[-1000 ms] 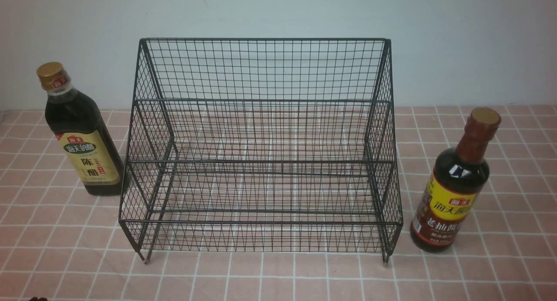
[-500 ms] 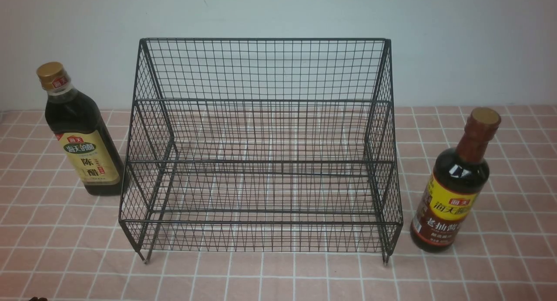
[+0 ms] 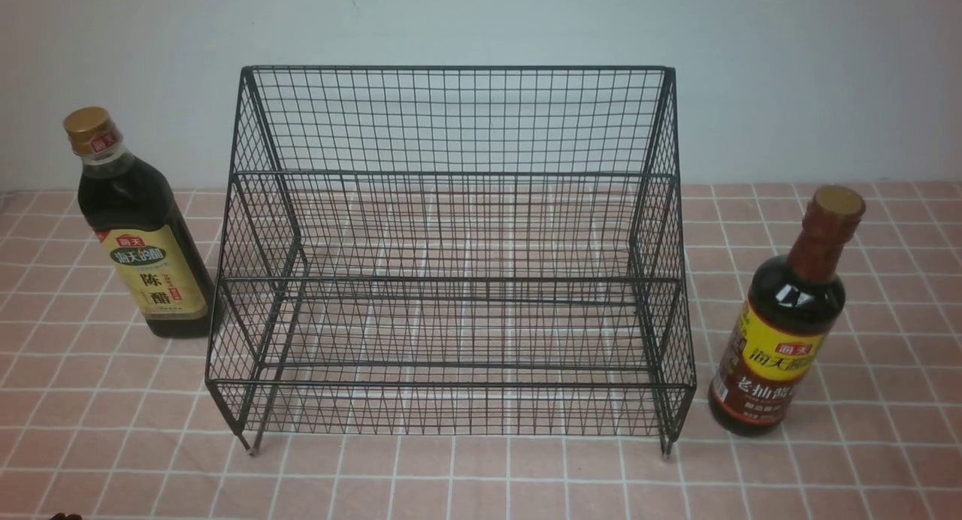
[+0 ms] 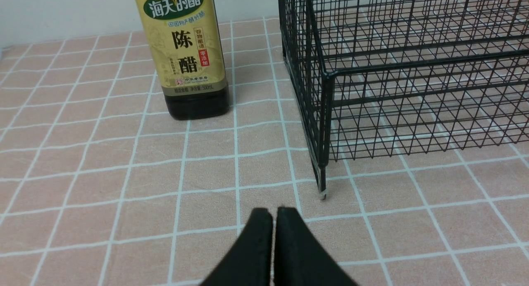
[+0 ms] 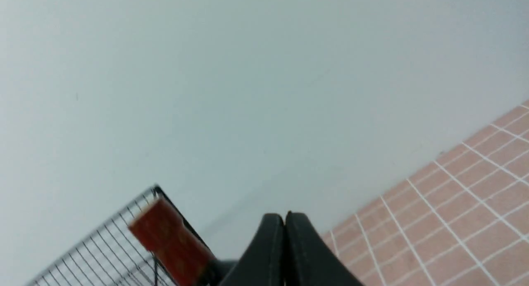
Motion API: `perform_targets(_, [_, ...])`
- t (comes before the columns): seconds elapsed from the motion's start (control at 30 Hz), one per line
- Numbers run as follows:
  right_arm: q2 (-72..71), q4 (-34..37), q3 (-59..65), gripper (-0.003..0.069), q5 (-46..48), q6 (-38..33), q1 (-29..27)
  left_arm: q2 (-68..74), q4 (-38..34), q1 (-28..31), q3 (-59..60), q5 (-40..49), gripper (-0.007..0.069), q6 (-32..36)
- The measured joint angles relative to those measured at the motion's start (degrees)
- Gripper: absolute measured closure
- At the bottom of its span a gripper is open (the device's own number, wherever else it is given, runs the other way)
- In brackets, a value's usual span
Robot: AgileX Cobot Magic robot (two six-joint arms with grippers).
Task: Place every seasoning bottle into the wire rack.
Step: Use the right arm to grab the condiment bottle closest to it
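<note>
The black wire rack [image 3: 451, 279] stands empty in the middle of the table. A gold-capped bottle [image 3: 139, 234] with a beige label stands upright just left of it; its lower half [image 4: 184, 54] shows at the top left of the left wrist view beside the rack's corner leg [image 4: 323, 170]. A bottle with a brown-red neck [image 3: 789, 321] and yellow-and-brown label stands upright to the rack's right; its neck [image 5: 171, 240] shows blurred in the right wrist view. My left gripper [image 4: 272, 213] is shut and empty, short of the gold-capped bottle. My right gripper [image 5: 284, 218] is shut and empty, near the red neck. Neither gripper appears in the front view.
A pink tiled cloth [image 3: 481, 482] covers the table. A pale wall [image 3: 789, 77] rises right behind the rack.
</note>
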Motion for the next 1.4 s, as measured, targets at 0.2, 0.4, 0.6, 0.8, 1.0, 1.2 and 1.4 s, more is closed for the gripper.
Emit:
perform_targets(0.2, [0.00, 5.44, 0.00, 0.0673, -3.63, 0.53, 0.00, 0.00, 0.00, 0.00, 0.00, 0.00, 0.0631, 0.00])
perform_targets(0.4, [0.77, -3.73, -9.74, 0.0673, -0.71, -0.88, 0.00, 0.00, 0.00, 0.00, 0.00, 0.00, 0.0631, 0.00])
perform_targets(0.6, [13.19, -15.84, -26.75, 0.0673, 11.89, -2.77, 0.00, 0.00, 0.00, 0.00, 0.00, 0.00, 0.0631, 0.00])
perform_targets(0.8, [30.03, -17.52, -39.00, 0.0673, 27.04, -11.89, 0.00, 0.00, 0.00, 0.00, 0.00, 0.00, 0.0631, 0.00])
perform_targets(1.0, [44.94, -7.61, -47.96, 0.0668, 36.97, -27.58, 0.00, 0.00, 0.00, 0.00, 0.00, 0.00, 0.0631, 0.00])
perform_targets(1.2, [57.56, 6.86, -56.88, 0.0574, 42.13, -42.16, 0.00, 0.00, 0.00, 0.00, 0.00, 0.00, 0.0631, 0.00])
perform_targets(1.4, [65.98, 10.38, -60.06, 0.0359, 42.15, -49.60, 2.98, 0.00, 0.00, 0.00, 0.00, 0.05, 0.0631, 0.00])
